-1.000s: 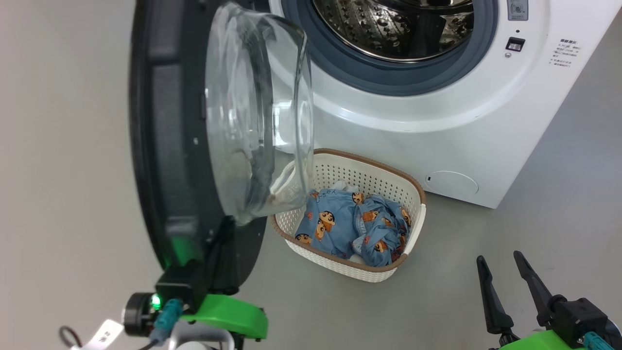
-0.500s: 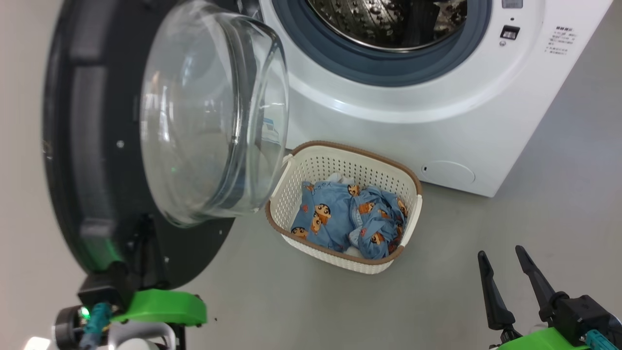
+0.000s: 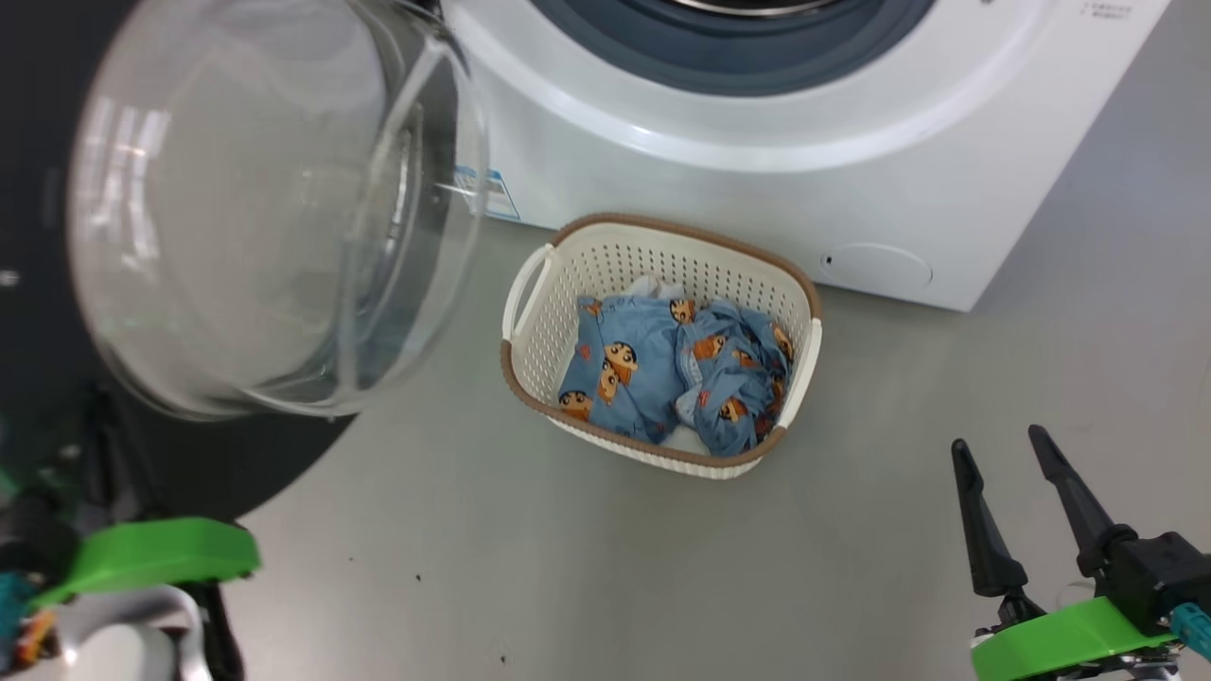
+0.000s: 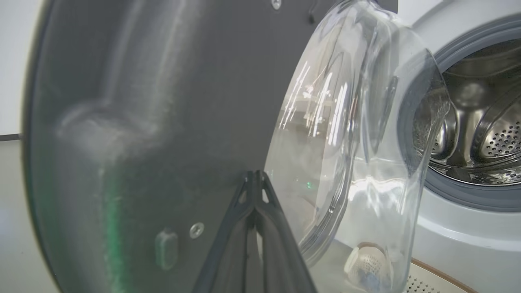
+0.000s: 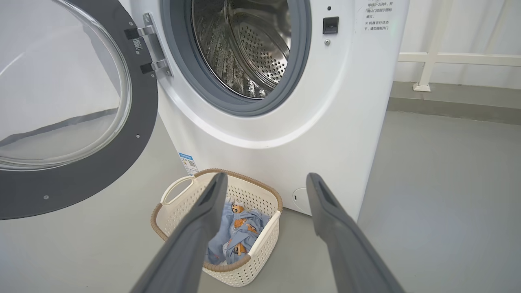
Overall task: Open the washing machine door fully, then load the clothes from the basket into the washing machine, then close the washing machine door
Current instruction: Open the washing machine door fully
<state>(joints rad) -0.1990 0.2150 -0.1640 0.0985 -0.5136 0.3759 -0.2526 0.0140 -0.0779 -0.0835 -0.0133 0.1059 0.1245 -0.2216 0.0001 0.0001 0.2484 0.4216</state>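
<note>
The washing machine point(image 3: 757, 180) stands with its steel drum point(image 5: 244, 49) exposed. The washing machine door point(image 3: 255, 199) hangs swung out to the left, its glass bowl bulging toward me. In the left wrist view my left gripper point(image 4: 254, 176) is shut, its tips against the door's point(image 4: 142, 101) dark inner face beside the glass. The basket point(image 3: 615, 270) sits on the floor before the machine, and the clothes point(image 3: 662, 369) lie bunched inside it. My right gripper point(image 3: 996, 438) hovers open and empty, low at the right, apart from the basket point(image 5: 260, 244) and the clothes point(image 5: 236, 234).
Grey floor point(image 3: 946, 378) spreads to the right of the basket and in front of it. A white railing point(image 5: 447, 59) runs along the wall behind the machine on the right. The door's black rim point(image 5: 81, 179) reaches out over the floor left of the basket.
The door has swung much wider to the left, and my left arm went with it. The head camera has tipped down. The right gripper has stayed open.
</note>
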